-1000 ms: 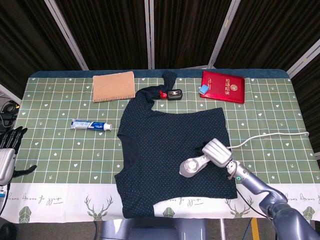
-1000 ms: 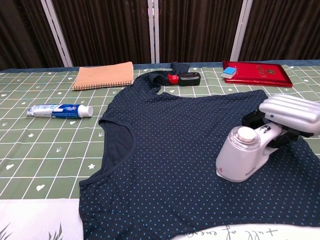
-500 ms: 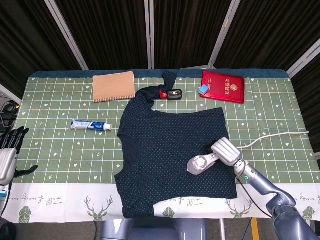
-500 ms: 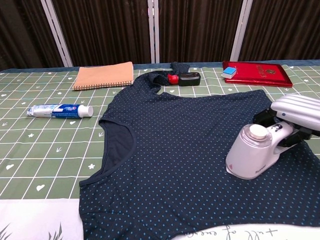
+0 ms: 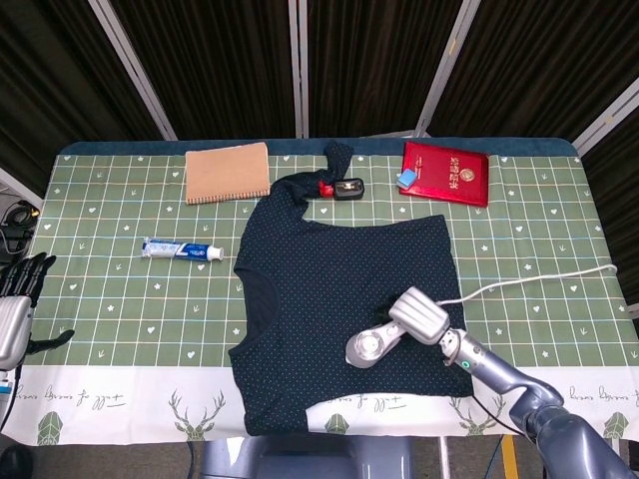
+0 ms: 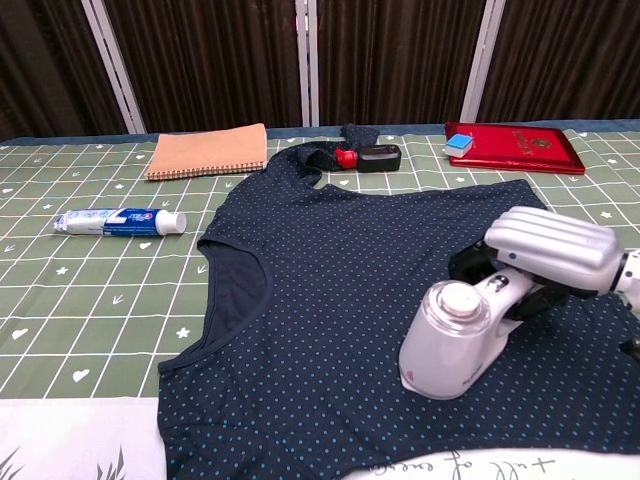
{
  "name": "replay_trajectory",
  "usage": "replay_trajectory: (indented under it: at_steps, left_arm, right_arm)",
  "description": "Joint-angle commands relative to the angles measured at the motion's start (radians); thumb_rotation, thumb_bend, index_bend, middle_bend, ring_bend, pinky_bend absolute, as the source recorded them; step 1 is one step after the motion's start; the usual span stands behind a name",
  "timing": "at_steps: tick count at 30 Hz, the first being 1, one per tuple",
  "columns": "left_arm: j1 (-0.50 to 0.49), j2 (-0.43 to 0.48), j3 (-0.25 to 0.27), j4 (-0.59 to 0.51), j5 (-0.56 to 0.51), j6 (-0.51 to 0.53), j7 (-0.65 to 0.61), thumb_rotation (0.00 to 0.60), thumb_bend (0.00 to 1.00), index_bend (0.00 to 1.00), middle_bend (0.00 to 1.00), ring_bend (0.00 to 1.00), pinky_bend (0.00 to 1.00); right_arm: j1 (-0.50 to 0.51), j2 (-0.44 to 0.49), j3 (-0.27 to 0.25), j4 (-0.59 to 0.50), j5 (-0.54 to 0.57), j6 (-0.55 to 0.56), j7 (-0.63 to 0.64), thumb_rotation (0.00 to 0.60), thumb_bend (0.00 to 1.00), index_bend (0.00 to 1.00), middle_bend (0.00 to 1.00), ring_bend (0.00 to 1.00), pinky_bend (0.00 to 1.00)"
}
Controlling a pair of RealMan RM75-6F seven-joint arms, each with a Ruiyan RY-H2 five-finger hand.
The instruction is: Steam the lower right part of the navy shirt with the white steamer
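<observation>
The navy dotted shirt point(image 5: 344, 289) point(image 6: 350, 290) lies flat across the middle of the table. My right hand point(image 5: 422, 314) point(image 6: 545, 250) grips the handle of the white steamer point(image 5: 368, 345) point(image 6: 452, 338), whose head presses on the shirt's lower right part near the hem. Its white cord point(image 5: 539, 276) trails off to the right edge. Off the table's left side my left hand point(image 5: 18, 299) hangs with its fingers apart, holding nothing; the chest view does not show it.
A toothpaste tube point(image 5: 181, 249) point(image 6: 120, 221) lies left of the shirt. At the back are a tan notebook point(image 5: 228, 172) point(image 6: 207, 151), a black and red small device point(image 5: 342, 188) point(image 6: 368, 157) and a red booklet point(image 5: 445, 173) point(image 6: 515, 147) with a blue eraser point(image 5: 407, 179).
The right hand first slid the steamer right, then swept it back left and toward the front hem. The left hand stayed still.
</observation>
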Motion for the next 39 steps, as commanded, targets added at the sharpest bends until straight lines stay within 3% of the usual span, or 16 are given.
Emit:
replay_trajectory:
  at_steps: [1, 8, 13, 20, 27, 39]
  left_arm:
    - [0.001, 0.0, -0.001, 0.003, -0.003, -0.001, -0.003, 0.6, 0.0, 0.0, 0.0, 0.0, 0.0]
    - [0.002, 0.007, -0.002, 0.004, -0.004, 0.0, -0.016, 0.6, 0.0, 0.0, 0.0, 0.0, 0.0]
    - [0.003, 0.008, -0.001, 0.005, -0.001, 0.0, -0.017, 0.6, 0.0, 0.0, 0.0, 0.0, 0.0]
    - [0.002, 0.005, -0.001, 0.004, -0.003, -0.001, -0.009, 0.6, 0.0, 0.0, 0.0, 0.0, 0.0]
    - [-0.001, -0.003, 0.001, 0.002, -0.003, -0.002, 0.009, 0.6, 0.0, 0.0, 0.0, 0.0, 0.0]
    - [-0.003, -0.007, 0.002, -0.001, -0.006, -0.006, 0.018, 0.6, 0.0, 0.0, 0.0, 0.0, 0.0]
  right_arm:
    - [0.024, 0.015, -0.011, -0.078, -0.024, 0.0, -0.049, 0.6, 0.75, 0.85, 0.73, 0.66, 0.94]
    - [0.044, 0.041, -0.002, -0.185, -0.023, -0.025, -0.109, 0.6, 0.75, 0.85, 0.73, 0.66, 0.94]
    - [0.027, 0.07, 0.003, -0.18, -0.001, -0.039, -0.106, 0.6, 0.75, 0.85, 0.73, 0.66, 0.94]
    - [-0.009, 0.104, -0.002, -0.104, 0.018, -0.032, -0.06, 0.6, 0.75, 0.85, 0.73, 0.66, 0.94]
    - [-0.059, 0.111, 0.003, 0.058, 0.058, -0.064, 0.028, 0.6, 0.75, 0.85, 0.73, 0.66, 0.94]
    - [-0.065, 0.072, 0.003, 0.138, 0.054, -0.05, 0.09, 0.6, 0.76, 0.85, 0.73, 0.66, 0.94]
